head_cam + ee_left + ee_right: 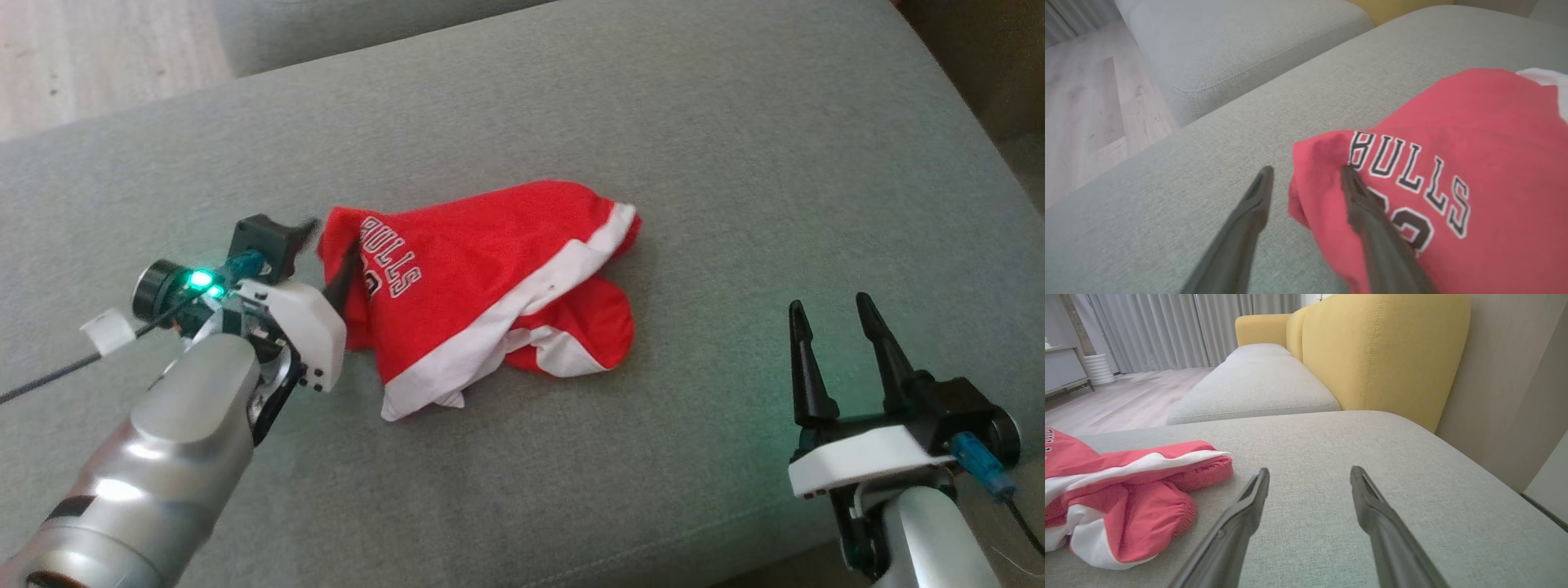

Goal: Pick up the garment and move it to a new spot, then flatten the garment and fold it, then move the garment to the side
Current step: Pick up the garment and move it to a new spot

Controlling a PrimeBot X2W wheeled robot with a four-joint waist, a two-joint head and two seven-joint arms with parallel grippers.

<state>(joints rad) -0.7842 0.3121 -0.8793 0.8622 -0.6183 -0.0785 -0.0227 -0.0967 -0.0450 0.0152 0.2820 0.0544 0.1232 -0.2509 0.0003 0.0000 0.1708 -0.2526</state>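
The crumpled red-and-white garment [490, 269] lies near the middle of the grey sofa cushion [735, 139]. The left pincer [1307, 169] stands open at its lettered edge, one finger over the red cloth and the other over bare cushion; blur hides whether that finger presses the fabric. The right pincer [830, 304] is open and empty, well apart from the garment.

You have a grey seat cushion [653, 98] spread before you; pale wood floor [98, 57] at eleven o'clock; in the right wrist view, a yellow backrest [1384, 351] at one o'clock; grey curtains [1167, 330] at eleven.
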